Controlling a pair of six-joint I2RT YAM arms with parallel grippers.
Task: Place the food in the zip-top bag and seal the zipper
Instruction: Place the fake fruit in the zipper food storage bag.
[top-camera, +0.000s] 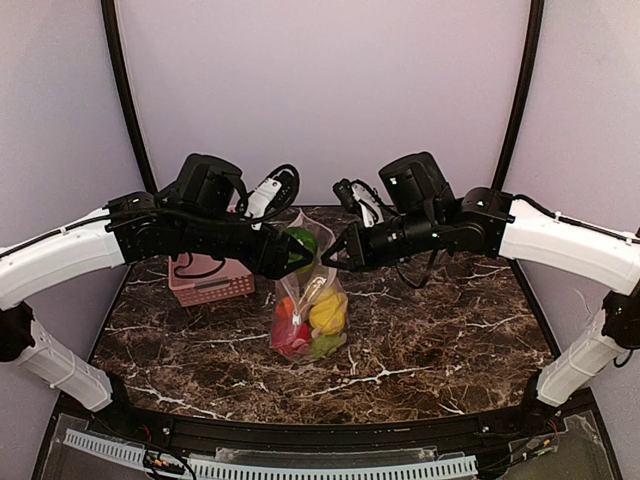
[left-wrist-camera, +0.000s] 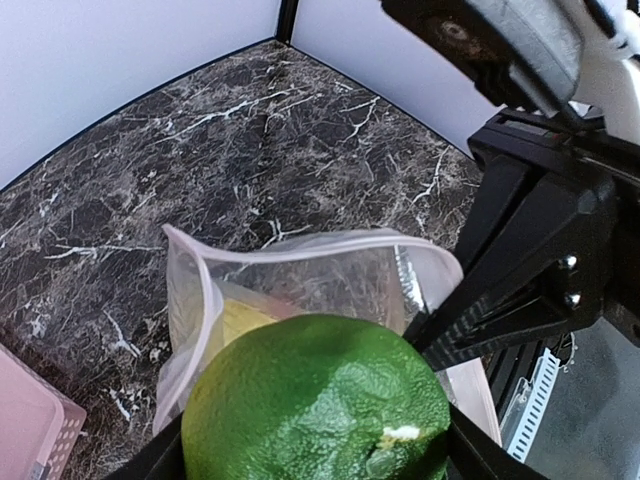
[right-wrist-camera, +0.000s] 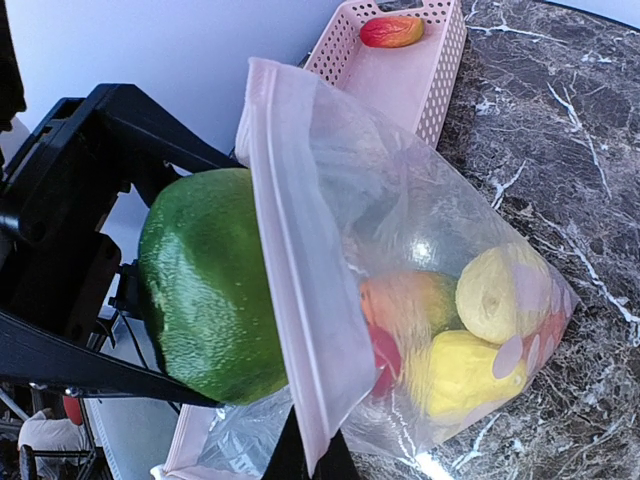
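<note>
my left arm (top-camera: 60, 255) and right arm (top-camera: 570, 245) are white tubes with blocky black wrists and looping black cables (top-camera: 285, 185); my fingers (left-wrist-camera: 520, 290) are black, with silver screws (left-wrist-camera: 568, 263).

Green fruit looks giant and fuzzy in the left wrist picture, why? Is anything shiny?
Left wrist view: the green fruit sits very close to the lens, so it looks huge and soft, with one small white glint; right wrist view: the zip-top bag shows bright glare near its bottom; top view: dimmer overall, nothing blurred.
</note>
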